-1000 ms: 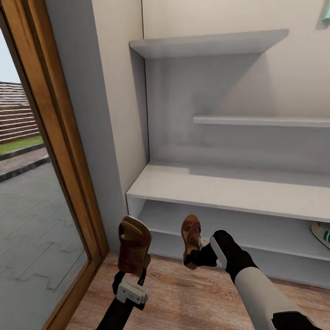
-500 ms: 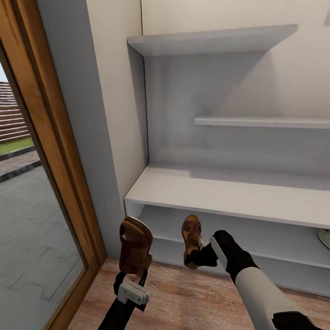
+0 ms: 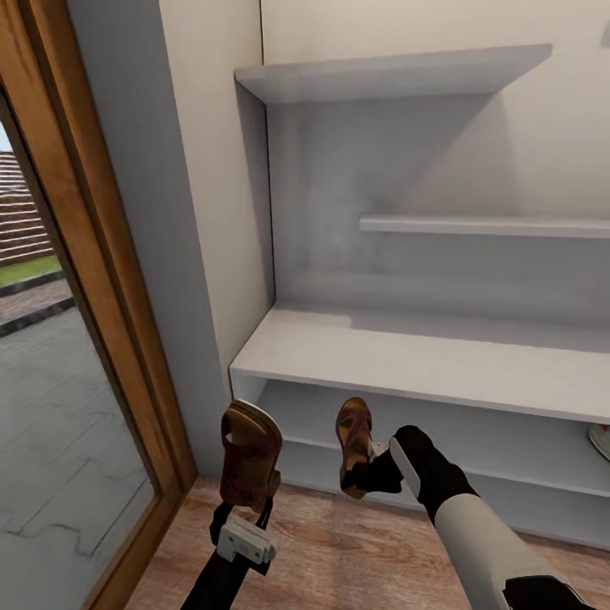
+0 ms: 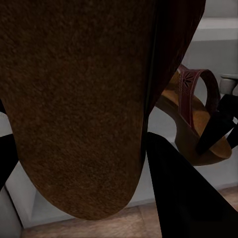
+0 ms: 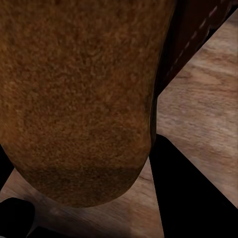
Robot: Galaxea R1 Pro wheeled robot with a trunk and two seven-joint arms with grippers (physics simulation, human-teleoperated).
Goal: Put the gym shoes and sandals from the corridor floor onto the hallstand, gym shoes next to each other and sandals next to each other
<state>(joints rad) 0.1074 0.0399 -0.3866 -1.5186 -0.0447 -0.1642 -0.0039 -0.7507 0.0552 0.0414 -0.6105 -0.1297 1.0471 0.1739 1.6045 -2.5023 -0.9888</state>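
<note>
While we face the hallstand (image 3: 407, 352), a rigid pale bench unit with open shelf levels, both sandals hang clear of the corridor floor (image 3: 339, 551), near the unit's lower left corner. Left sandal (image 3: 249, 457): upright, clamped in our left gripper (image 3: 246, 508). Right sandal (image 3: 353, 445): pinched by our right gripper (image 3: 373, 474). We judge them light and stiff-soled with soft straps, best gripped across the sole edge.

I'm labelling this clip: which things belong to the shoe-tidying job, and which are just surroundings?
Job:
- sandal in left claw
- sandal in right claw
- hallstand
- gym shoe on lower shelf
- corridor floor

Surroundings:
- wooden door frame
- paved yard outside
</note>
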